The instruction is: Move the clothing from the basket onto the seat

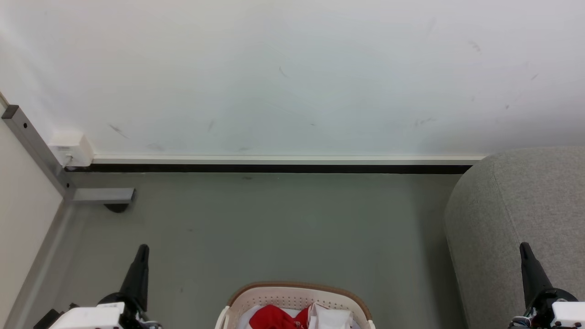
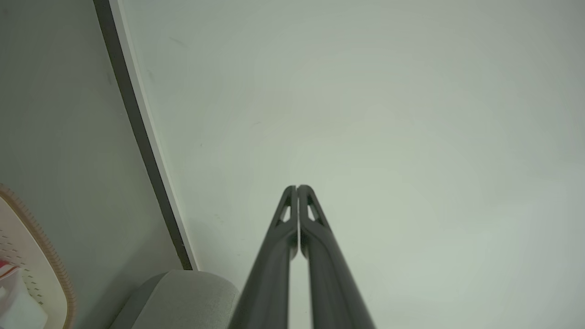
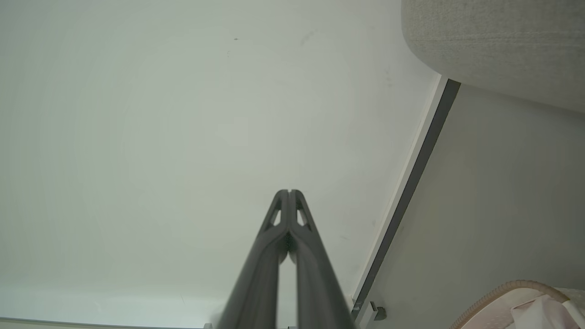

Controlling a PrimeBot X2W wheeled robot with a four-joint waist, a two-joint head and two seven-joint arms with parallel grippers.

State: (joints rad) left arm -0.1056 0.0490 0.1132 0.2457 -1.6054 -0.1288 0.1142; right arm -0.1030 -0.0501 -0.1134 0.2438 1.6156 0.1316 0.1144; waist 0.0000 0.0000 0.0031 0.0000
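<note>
Basket (image 1: 298, 291) and clothing (image 1: 273, 317) cropped by lower edge, seat (image 1: 516, 219) cut off at right, left end effector (image 2: 297, 187) and right end effector (image 3: 289, 192) pressed together

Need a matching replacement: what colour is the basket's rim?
Brown, around the cream-white basket; clearest in the head view.
</note>
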